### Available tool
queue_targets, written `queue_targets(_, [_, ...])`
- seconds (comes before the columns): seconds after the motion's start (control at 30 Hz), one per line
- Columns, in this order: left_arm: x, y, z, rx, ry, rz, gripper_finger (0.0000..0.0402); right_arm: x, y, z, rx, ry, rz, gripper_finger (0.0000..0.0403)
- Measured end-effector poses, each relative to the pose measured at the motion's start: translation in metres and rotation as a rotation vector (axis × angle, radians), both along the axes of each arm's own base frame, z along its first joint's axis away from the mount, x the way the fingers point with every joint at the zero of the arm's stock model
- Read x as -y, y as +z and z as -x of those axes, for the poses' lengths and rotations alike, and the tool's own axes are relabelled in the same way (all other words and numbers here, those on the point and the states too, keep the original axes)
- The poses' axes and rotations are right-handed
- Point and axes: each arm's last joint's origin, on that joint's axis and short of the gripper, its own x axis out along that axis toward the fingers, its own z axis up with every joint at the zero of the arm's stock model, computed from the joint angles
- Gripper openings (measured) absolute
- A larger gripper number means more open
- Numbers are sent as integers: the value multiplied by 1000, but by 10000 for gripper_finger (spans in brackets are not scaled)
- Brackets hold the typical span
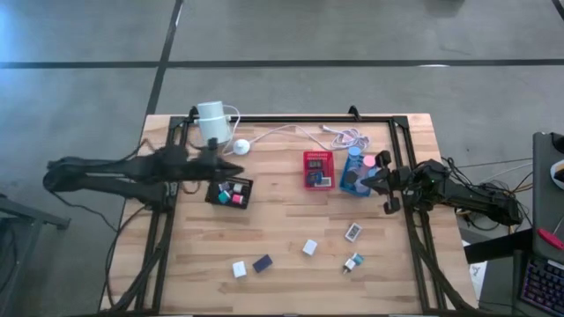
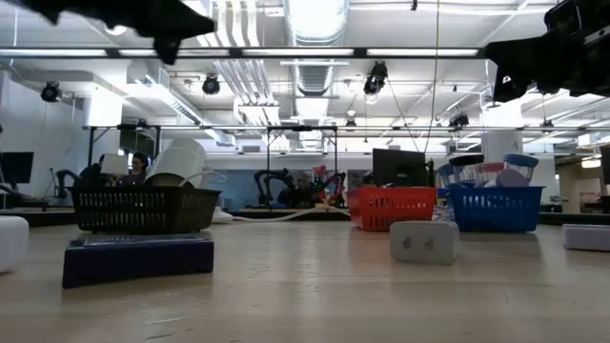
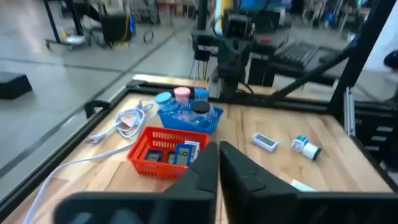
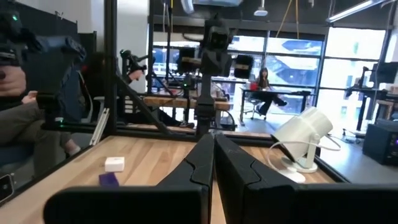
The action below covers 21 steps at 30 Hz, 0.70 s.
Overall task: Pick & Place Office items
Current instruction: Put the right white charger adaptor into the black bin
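Several small office items lie loose on the near half of the table: a white block (image 1: pixel 239 269), a dark blue block (image 1: pixel 263 262), a white block (image 1: pixel 309 247), a white-and-grey piece (image 1: pixel 353 232) and a teal-and-white piece (image 1: pixel 352 261). More lie in the black tray (image 1: pixel 229 192), the red tray (image 1: pixel 318 169) and the blue tray (image 1: pixel 356 172). My left gripper (image 1: pixel 236 169) hangs shut and holds nothing above the black tray's far edge; its fingers (image 3: pixel 217 165) point toward the red and blue trays. My right gripper (image 1: pixel 365 180) waits shut over the blue tray, fingers (image 4: pixel 213 155) together.
A white cylinder (image 1: pixel 211 123) with a round puck (image 1: pixel 241 147) and a white cable (image 1: pixel 339 134) stands at the far edge. A black frame (image 1: pixel 160 229) runs along the table's sides. Bare wood lies in the middle, between the trays and the loose items.
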Motion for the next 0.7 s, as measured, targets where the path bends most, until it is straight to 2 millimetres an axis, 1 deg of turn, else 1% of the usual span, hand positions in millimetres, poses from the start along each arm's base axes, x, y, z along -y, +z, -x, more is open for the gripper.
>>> queue_targets(0.07, [1, -8, 20, 40, 3, -3, 12, 1, 0, 0, 3, -18, -2, 8])
queue_targets(0.13, [1, -17, 35, 79, 13, -7, 10, 1, 0, 0, 5, -26, -3, 8])
queue_targets(0.27, [-1, -29, 54, 155, 43, -47, 4, 1, 2, 0, 18, -28, 5, 8])
queue_targets(0.5, [1, -38, 76, 233, 20, -142, 3, 1, 1, 0, 17, -33, 27, 8])
queue_targets(0.7, [1, -58, 83, 243, 19, -179, 3, 1, 1, 0, 6, -21, 7, 8])
